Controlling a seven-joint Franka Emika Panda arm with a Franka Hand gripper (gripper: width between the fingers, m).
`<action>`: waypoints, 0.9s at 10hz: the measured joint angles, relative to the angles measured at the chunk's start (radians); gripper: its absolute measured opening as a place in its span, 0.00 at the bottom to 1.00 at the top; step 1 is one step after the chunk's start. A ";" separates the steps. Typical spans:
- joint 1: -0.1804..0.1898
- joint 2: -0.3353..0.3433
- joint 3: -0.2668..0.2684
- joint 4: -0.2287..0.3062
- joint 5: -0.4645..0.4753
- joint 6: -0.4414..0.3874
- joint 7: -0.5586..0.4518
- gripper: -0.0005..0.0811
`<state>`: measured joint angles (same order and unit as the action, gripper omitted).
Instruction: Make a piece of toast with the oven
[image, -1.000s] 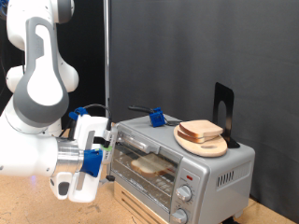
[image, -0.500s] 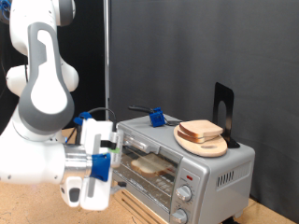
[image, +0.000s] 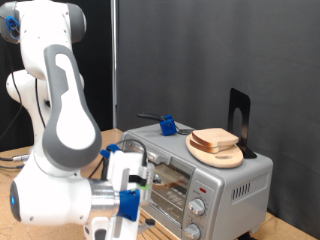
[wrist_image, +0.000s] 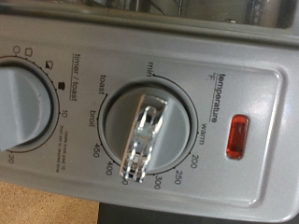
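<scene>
The gripper (image: 128, 200) is seen low in the exterior view, in front of the oven (image: 200, 175), and its fingers are apart. Much of the oven's glass door is covered by the arm. In the wrist view only the knob panel is shown: a temperature knob (wrist_image: 145, 138), part of a timer knob (wrist_image: 19, 103) cut off at the edge, and a red light (wrist_image: 235, 147). Two pieces of toast (image: 215, 139) are seen on a round wooden plate (image: 222, 157) on top of the oven
</scene>
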<state>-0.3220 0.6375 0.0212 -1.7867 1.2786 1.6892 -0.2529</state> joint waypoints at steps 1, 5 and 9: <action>-0.001 -0.002 0.000 -0.005 0.005 0.003 -0.014 0.84; -0.053 0.019 -0.007 0.031 0.004 -0.103 -0.109 0.84; -0.085 0.118 -0.025 0.163 0.003 -0.122 -0.067 0.84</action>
<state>-0.4071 0.7558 -0.0041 -1.6234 1.2817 1.5671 -0.3203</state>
